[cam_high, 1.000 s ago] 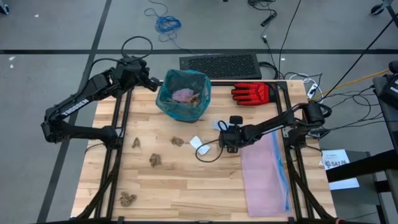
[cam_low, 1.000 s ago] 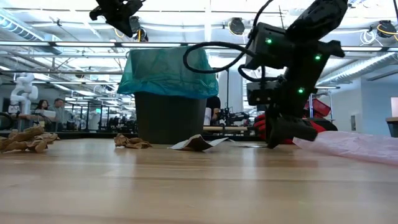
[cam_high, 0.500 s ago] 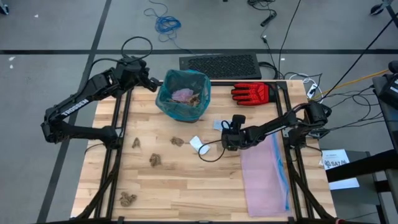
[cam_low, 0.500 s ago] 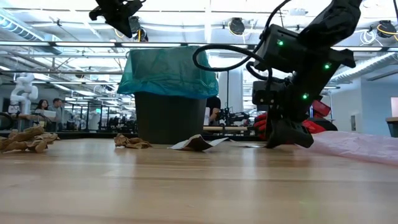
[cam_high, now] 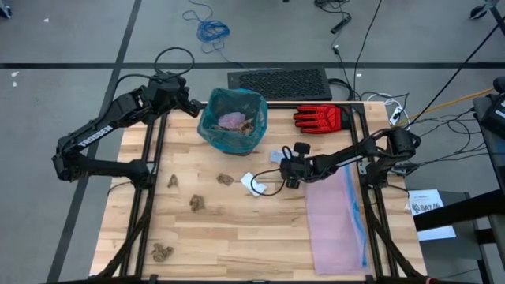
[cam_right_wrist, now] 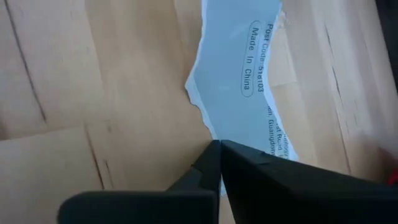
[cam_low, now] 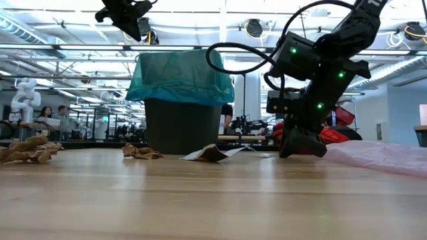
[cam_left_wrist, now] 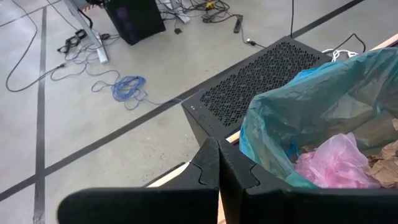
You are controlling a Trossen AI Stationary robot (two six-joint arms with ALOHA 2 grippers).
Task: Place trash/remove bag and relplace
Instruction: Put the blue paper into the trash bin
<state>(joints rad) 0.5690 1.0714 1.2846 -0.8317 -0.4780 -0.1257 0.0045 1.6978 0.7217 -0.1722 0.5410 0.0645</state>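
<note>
A dark bin (cam_low: 177, 127) lined with the teal bag (cam_high: 217, 134) stands at the table's far middle, with a pink piece (cam_left_wrist: 333, 165) and brown wads inside. Trash lies on the wood: brown wads (cam_high: 225, 179) (cam_high: 196, 202) (cam_high: 162, 252), a white scrap (cam_high: 251, 183) and a pale blue printed scrap (cam_right_wrist: 239, 68). My right gripper (cam_right_wrist: 219, 144) is low over the table, shut at the blue scrap. My left gripper (cam_left_wrist: 219, 152) hangs shut, high beside the bin's left rim (cam_high: 203, 110), touching nothing. My right gripper's shut fingertips (cam_right_wrist: 211, 152) meet the pale blue scrap at its torn long edge (cam_right_wrist: 208, 127). The fingers slant down from the table's right side. The scrap lies flat on the wood. The tips hide how much paper sits between them.
A red glove (cam_high: 319, 118) lies at the far right by the bin. The pale pink bag with a blue strip (cam_high: 335, 221) is spread along the right side. A black cable loop (cam_high: 264, 189) trails from the right arm over the table's middle. A perforated black box (cam_high: 280, 81) sits beyond the far edge.
My right gripper has moved a little toward the table's far-left, toward the pale blue scrap, and sunk slightly. The trash on the table and the bag have stayed put.
</note>
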